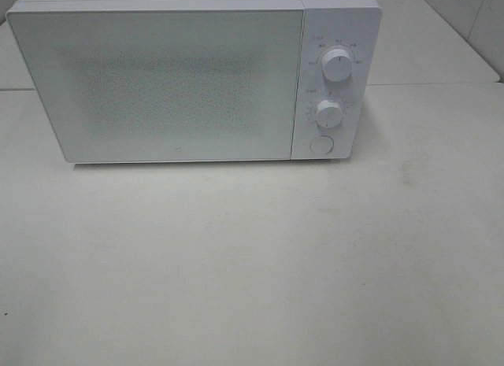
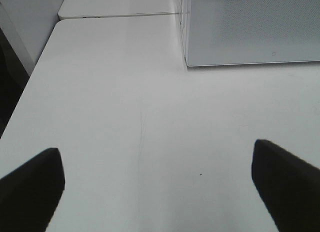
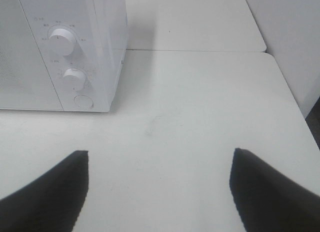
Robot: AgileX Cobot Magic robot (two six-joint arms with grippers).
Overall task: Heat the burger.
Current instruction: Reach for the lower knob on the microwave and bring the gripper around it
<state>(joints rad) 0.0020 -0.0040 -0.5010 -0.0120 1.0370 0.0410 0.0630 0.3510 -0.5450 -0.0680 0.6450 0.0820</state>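
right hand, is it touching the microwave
Apart. The right wrist view shows the right hand open over bare table, with a clear stretch of tabletop between its fingers and the microwave.

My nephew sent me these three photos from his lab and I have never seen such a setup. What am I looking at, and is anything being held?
This is a two-armed robot at a white table. One camera looks down from high up; the other two ride on the arms' wrists. A white microwave stands with its door closed, its two knobs and round button on the right. The dark shapes in the wrist pictures are fingers of the left gripper and the right gripper. Both are open and hold nothing. No food shows anywhere.
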